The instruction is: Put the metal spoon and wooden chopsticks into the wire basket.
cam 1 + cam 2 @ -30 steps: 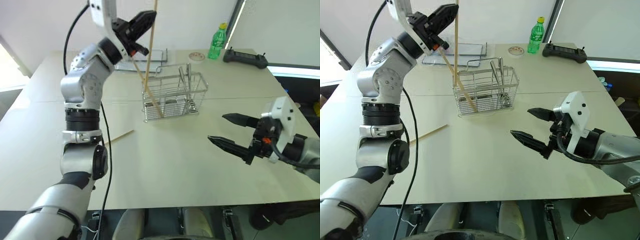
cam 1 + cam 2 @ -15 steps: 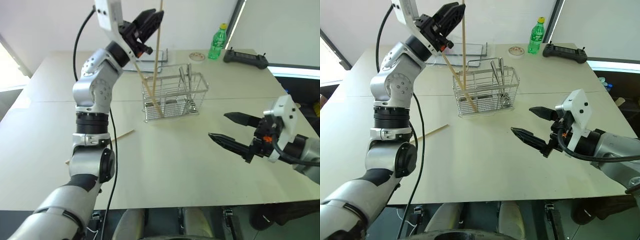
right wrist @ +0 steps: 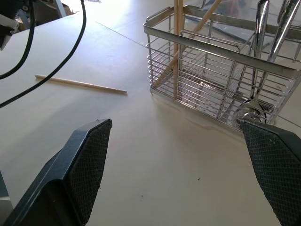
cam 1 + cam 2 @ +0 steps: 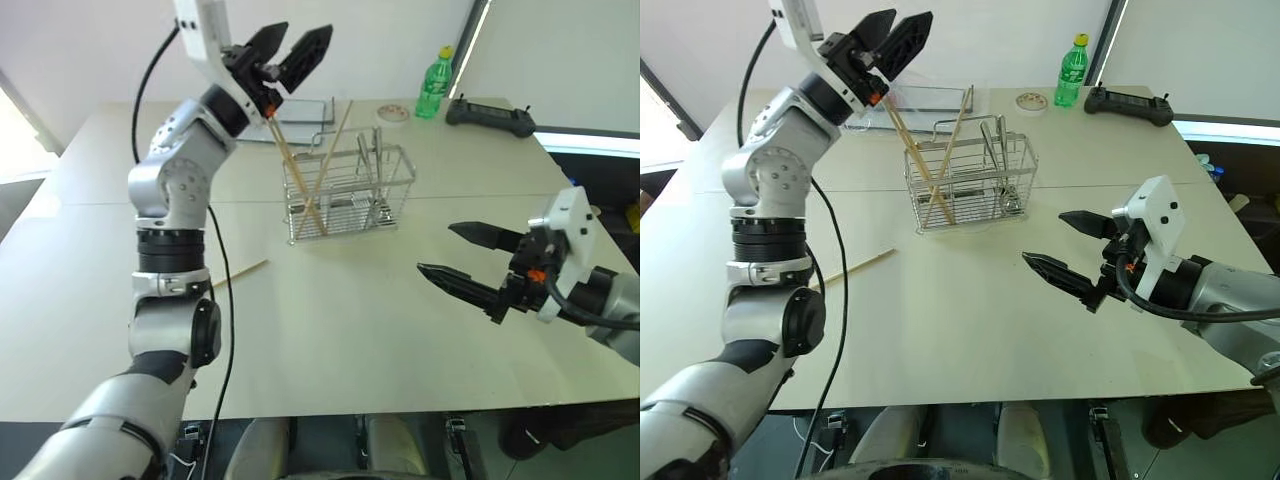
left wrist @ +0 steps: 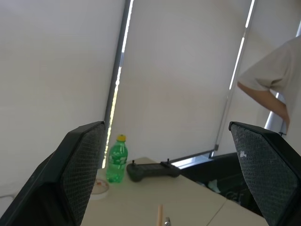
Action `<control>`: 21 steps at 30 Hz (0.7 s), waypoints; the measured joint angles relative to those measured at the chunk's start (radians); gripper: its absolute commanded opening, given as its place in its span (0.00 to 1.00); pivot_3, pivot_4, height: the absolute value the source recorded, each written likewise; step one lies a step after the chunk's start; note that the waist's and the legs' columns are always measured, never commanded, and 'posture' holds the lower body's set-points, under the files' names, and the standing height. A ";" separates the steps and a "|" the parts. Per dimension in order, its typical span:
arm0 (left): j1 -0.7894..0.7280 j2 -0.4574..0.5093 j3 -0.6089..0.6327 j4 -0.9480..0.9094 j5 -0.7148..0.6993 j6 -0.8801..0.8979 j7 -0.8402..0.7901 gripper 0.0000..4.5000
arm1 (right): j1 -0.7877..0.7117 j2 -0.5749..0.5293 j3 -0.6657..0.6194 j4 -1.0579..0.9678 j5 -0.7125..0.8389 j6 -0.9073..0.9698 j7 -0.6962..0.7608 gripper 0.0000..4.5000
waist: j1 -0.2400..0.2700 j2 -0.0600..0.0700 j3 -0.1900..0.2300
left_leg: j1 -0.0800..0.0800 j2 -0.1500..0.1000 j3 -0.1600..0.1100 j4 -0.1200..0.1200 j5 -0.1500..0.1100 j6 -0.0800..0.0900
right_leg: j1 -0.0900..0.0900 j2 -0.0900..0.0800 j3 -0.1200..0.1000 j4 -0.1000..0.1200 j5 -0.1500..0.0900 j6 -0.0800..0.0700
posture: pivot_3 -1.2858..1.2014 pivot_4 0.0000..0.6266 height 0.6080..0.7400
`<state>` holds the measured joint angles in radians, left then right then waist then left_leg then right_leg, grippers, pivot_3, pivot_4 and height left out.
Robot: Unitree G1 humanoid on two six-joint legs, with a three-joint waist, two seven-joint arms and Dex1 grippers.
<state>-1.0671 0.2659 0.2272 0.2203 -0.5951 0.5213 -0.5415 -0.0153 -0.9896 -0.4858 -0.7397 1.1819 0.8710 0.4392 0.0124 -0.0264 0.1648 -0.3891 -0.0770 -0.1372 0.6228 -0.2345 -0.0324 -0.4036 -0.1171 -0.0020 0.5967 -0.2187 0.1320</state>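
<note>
The left gripper (image 4: 290,48) hangs up high with its jaws spread wide and nothing between them, and right below it three wooden chopsticks (image 4: 322,168) lean crossed inside the wire basket (image 4: 349,192). The metal spoon (image 4: 377,172) stands in the basket's far compartment, further from that gripper than the sticks, next to what looks like another piece of cutlery. One more chopstick (image 4: 236,272) lies flat on the table (image 4: 330,330), well below and toward the robot from the left gripper, apart from the basket. The right gripper (image 4: 466,264) is parked low with its fingers also wide apart and empty, basket off ahead of it, loose stick further across. So the job looks mostly done, with that stray stick probably the remaining piece. For picking it up well, the left arm seems the better bet since the stick sits on its side. Coming down with the fingers straddling the stick across its width, somewhere near the middle so it doesn't tip, looks safest. A thin stick lying flat is easy to skid away, so closing slowly matters.
</note>
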 measured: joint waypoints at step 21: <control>0.158 0.904 -0.445 -0.033 0.193 0.072 -1.052 0.98 | 0.014 0.088 0.106 0.033 -0.159 -0.065 0.058 1.00 | -0.003 0.002 0.000 | 0.000 0.002 0.001 -0.006 0.000 0.000 | -0.004 -0.001 0.001 -0.001 -0.003 -0.005 | 0.52 0.24 0.84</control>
<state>-0.9088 1.1699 -0.2174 0.1871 -0.4019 0.5931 -1.5937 -0.0009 -0.9012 -0.3797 -0.7067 1.0229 0.8057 0.4971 0.0097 -0.0240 0.1650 -0.3895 -0.0753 -0.1358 0.6165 -0.2347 -0.0321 -0.4078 -0.1181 -0.0005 0.5957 -0.2214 0.1270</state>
